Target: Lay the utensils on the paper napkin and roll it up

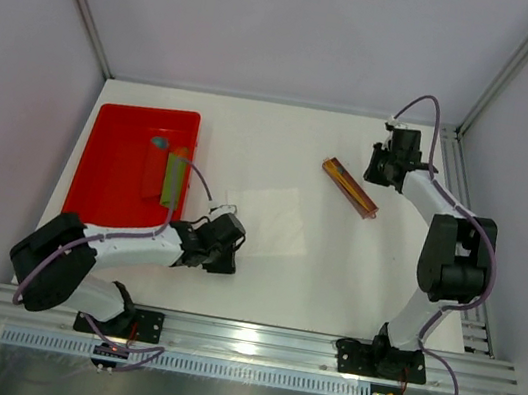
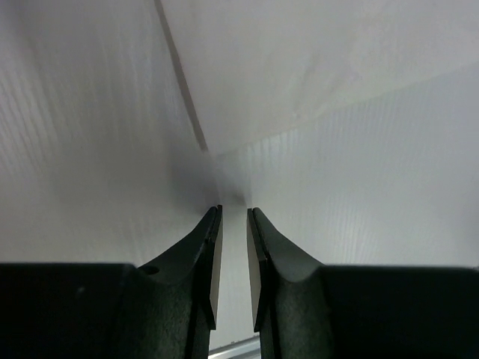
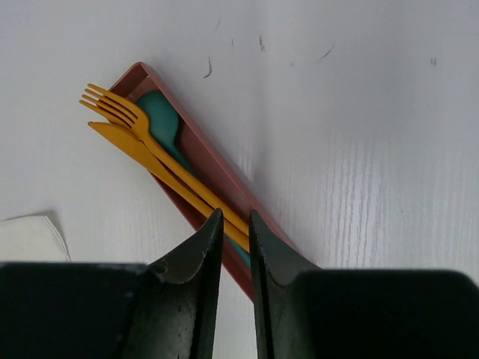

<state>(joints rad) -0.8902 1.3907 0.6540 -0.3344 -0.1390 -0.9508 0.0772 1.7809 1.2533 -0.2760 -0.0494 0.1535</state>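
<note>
Bare table (image 1: 333,270) between paper napkin (image 1: 265,220) and brown case (image 3: 209,168); red tray (image 1: 116,173) an obstacle at far left.

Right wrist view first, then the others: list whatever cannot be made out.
- Right wrist: the utensils run under the fingers of the right gripper; their handle ends are hidden.
- Right wrist: a teal piece lies under them, mostly covered; its kind is unclear.
- Left wrist: white on white; one edge of the paper napkin is faint against the table.
- Top: the body of the left gripper hides its fingertips.

Bright diffuse light — faint shadows, left wrist view hazy.
</note>
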